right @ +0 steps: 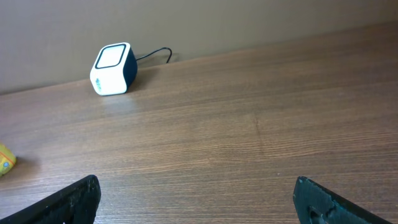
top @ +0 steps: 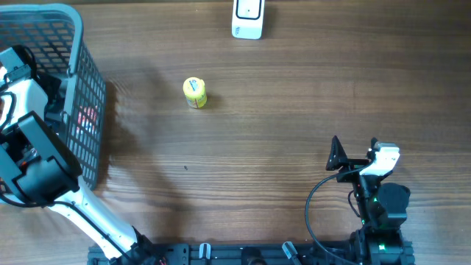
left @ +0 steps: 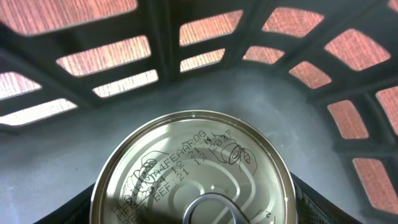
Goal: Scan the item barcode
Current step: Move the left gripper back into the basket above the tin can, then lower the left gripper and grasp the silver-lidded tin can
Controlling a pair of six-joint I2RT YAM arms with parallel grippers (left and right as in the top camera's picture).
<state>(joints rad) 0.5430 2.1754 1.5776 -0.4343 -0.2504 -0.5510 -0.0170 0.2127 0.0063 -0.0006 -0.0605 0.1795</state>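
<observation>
The left wrist view is filled by a tin can (left: pixel 186 168) seen from above, silver lid with a pull ring and printed date codes, standing on the grey floor of the basket (left: pixel 261 93). My left gripper (left: pixel 193 214) straddles it, and its dark fingers (left: pixel 314 199) hug the can's sides. No barcode shows. From overhead the left arm (top: pixel 33 158) reaches into the basket (top: pixel 81 66), its fingers hidden. The white scanner (top: pixel 248 18) stands at the far edge, also in the right wrist view (right: pixel 113 68). My right gripper (right: pixel 196 199) is open over bare wood.
A small yellow item (top: pixel 195 93) lies on the table between basket and scanner, and shows at the left edge (right: pixel 5 160) of the right wrist view. Something red (top: pixel 87 118) shows through the basket's mesh wall. The right arm (top: pixel 379 199) rests near the front right.
</observation>
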